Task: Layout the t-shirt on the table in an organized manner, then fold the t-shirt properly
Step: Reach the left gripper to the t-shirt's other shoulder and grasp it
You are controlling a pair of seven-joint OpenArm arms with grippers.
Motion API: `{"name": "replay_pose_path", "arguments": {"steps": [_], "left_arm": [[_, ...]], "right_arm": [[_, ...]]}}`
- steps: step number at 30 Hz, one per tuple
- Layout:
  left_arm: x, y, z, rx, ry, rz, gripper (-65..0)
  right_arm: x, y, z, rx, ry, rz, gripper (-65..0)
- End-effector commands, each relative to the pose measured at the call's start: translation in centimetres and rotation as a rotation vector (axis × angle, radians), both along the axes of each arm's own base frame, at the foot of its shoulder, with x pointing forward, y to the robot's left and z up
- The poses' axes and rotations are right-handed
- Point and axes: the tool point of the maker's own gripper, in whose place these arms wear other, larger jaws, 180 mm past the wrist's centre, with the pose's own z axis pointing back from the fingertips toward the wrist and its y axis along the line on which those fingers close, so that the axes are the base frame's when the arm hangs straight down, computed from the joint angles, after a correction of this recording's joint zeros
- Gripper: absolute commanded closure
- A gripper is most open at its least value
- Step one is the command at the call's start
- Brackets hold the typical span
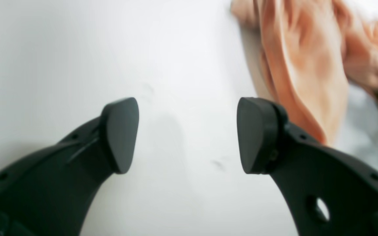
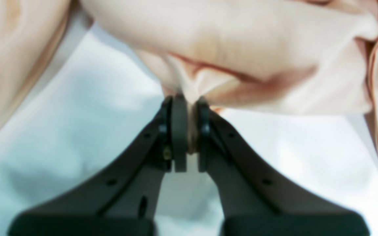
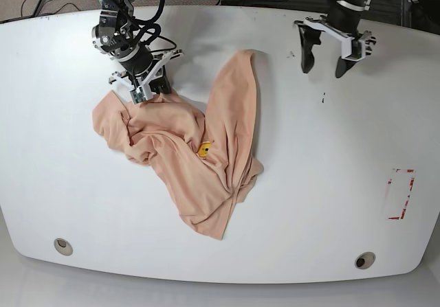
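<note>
The peach t-shirt [image 3: 199, 156] lies crumpled on the white table [image 3: 330, 183], with a yellow smiley print [image 3: 204, 149] showing near its middle. My right gripper [image 3: 146, 91] sits at the shirt's upper left edge. The right wrist view shows this gripper [image 2: 189, 131] shut on a pinched fold of the t-shirt [image 2: 241, 49]. My left gripper [image 3: 322, 58] hovers open above bare table at the far right, apart from the shirt. In the left wrist view its fingers [image 1: 120, 134] stand wide with nothing between them, and a long strip of the t-shirt [image 1: 307, 65] lies to the right.
A red tape outline [image 3: 401, 194] marks the table's right side. Two grey grommets [image 3: 62, 246] [image 3: 365, 259] sit near the front edge. A few dark specks [image 3: 323, 98] lie below the left gripper. Cables run along the back edge.
</note>
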Motion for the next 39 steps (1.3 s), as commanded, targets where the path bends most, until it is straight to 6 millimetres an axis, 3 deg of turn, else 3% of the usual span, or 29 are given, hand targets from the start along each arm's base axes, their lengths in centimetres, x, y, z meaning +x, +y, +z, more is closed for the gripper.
{"name": "replay_pose_path", "arguments": {"steps": [1,7,15,39], "left_arm": [[0.8,-2.8,0.7,-0.046,-0.011,-0.072,-44.0],[1.8,-7.2,1.1,-0.097,-0.007,-0.2,-44.0],[0.4,-11.7,1.2,-0.164,0.033,-0.377,-44.0],[1.8,-13.3,-4.7,-0.107,0.212,-0.456,-43.3]], "right_arm": [[0.5,-0.2,1.2,-0.017,-0.035,0.01,0.0],[0.3,0.0,1.7,-0.02,-0.045,0.017,0.0],[0.3,-0.2,1.7,-0.022,-0.045,0.011,0.0],[0.3,-0.2,1.8,-0.024,-0.048,0.012,0.0]]}}
